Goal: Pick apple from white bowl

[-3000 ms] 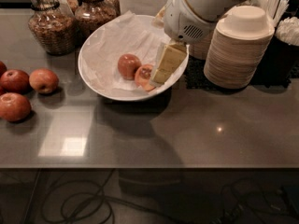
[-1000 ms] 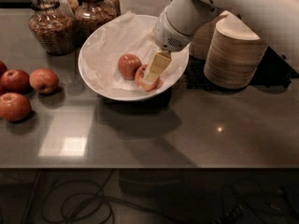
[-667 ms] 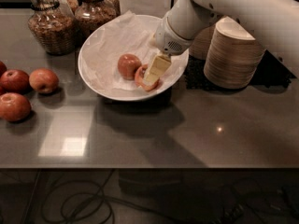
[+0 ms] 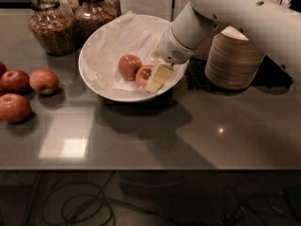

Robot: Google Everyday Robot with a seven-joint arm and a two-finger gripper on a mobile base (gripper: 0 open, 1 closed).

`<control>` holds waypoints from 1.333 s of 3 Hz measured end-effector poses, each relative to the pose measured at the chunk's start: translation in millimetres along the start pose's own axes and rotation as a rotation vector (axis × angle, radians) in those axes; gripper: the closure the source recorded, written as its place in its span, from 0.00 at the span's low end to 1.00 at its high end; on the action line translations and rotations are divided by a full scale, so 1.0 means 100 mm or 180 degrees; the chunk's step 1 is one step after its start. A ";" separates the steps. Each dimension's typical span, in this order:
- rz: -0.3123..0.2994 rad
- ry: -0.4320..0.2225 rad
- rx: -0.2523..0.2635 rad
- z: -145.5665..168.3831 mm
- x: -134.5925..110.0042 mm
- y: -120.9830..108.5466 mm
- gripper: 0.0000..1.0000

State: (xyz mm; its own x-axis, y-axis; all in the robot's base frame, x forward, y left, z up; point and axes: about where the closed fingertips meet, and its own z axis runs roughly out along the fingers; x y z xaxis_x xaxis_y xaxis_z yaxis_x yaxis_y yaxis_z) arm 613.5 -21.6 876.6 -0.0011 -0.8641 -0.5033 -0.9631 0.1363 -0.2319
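Note:
The white bowl [image 4: 96,74], wide and lined with crumpled white paper, stands at the back middle of the dark table. Two apples lie in it. The small orange-red apple [image 4: 142,75] with the dark blotch is the right one. A darker, evenly red-brown apple [image 4: 129,66] touches it on the left. My gripper [image 4: 153,82] reaches down into the bowl from the upper right, on the end of the white arm [image 4: 188,29]. Its cream tip lies against the right side of the blotched apple and hides part of it.
Several bigger red apples [image 4: 43,81] sit grouped at the left edge. Two glass jars [image 4: 48,27] stand behind the bowl at the back left. A stack of beige disposable bowls [image 4: 233,60] stands on a black mat at the right, close to the arm.
My gripper has moved down and left inside the bowl, coming close against the blotched apple. Both apples and the bowl have stayed where they were.

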 end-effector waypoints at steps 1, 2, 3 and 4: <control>0.0016 0.0004 -0.0063 0.07 0.02 0.08 0.30; 0.0013 0.0005 -0.0099 0.11 0.01 0.11 0.49; 0.0022 0.0008 -0.0131 0.14 0.01 0.14 0.72; 0.0050 -0.0003 -0.0166 0.13 0.01 0.16 0.95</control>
State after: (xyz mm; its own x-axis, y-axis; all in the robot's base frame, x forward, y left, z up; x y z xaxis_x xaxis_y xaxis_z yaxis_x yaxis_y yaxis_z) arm 601.5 -13.8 861.1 -0.0161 -0.8615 -0.5074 -0.9757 0.1243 -0.1802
